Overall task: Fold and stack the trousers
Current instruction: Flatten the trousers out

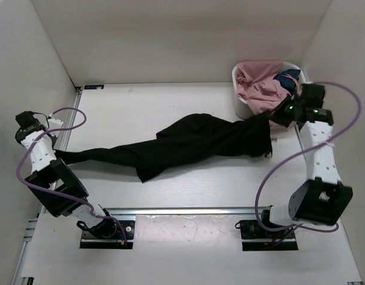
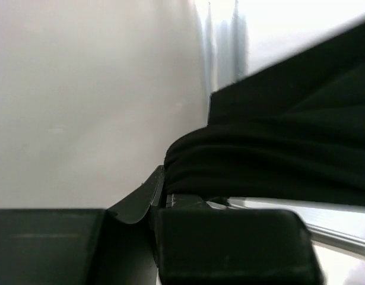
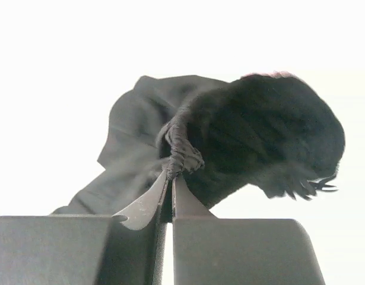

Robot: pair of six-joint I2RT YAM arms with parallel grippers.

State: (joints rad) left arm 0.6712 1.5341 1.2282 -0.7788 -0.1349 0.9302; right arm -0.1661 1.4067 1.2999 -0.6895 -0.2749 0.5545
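Observation:
The black trousers [image 1: 188,143] lie stretched across the table from far left to right. My left gripper [image 1: 56,153] is shut on the leg end at the left edge; in the left wrist view the bunched black fabric [image 2: 271,160] sits right at the closed fingers [image 2: 161,196]. My right gripper [image 1: 276,119] is shut on the waist end near the basket and holds it slightly raised; in the right wrist view a pinched ridge of cloth [image 3: 181,155] sticks out from the closed jaws, with the rest of the fabric [image 3: 253,136] beyond.
A white basket [image 1: 238,104] with pink and blue clothes [image 1: 262,89] stands at the back right, just behind my right gripper. White walls enclose the table on left, back and right. A metal rail [image 1: 182,211] runs along the near side.

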